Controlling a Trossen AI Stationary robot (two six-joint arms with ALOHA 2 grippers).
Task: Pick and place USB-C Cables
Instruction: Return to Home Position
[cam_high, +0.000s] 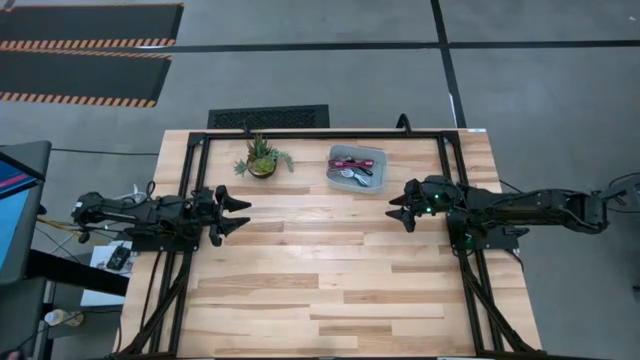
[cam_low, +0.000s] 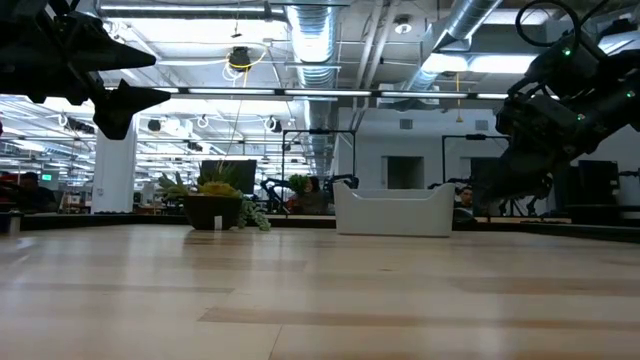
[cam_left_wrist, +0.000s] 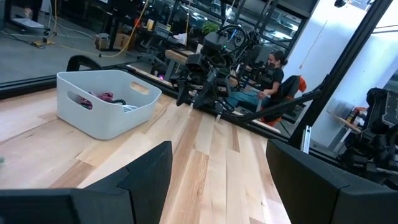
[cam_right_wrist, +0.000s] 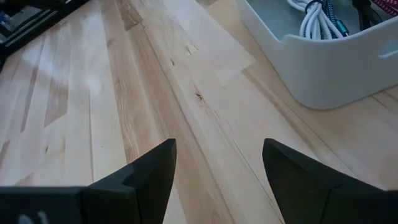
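The USB-C cables (cam_high: 351, 168) lie bundled inside a small grey-white bin (cam_high: 377, 158) on the far middle of the table. A maroon one (cam_left_wrist: 104, 97) shows over the bin's rim in the left wrist view. A white coil (cam_right_wrist: 316, 18) with a teal-tipped cable shows in the right wrist view. My left gripper (cam_high: 243, 213) hovers open above the table's left part. My right gripper (cam_high: 395, 210) hovers open just near-right of the bin. Neither holds anything.
A small green potted plant (cam_high: 262, 160) stands left of the bin near the far edge. A black metal frame (cam_high: 320, 133) borders the table's far and side edges. Bare wood spreads between the arms and toward the near edge. A seated person (cam_left_wrist: 272, 68) shows beyond the table.
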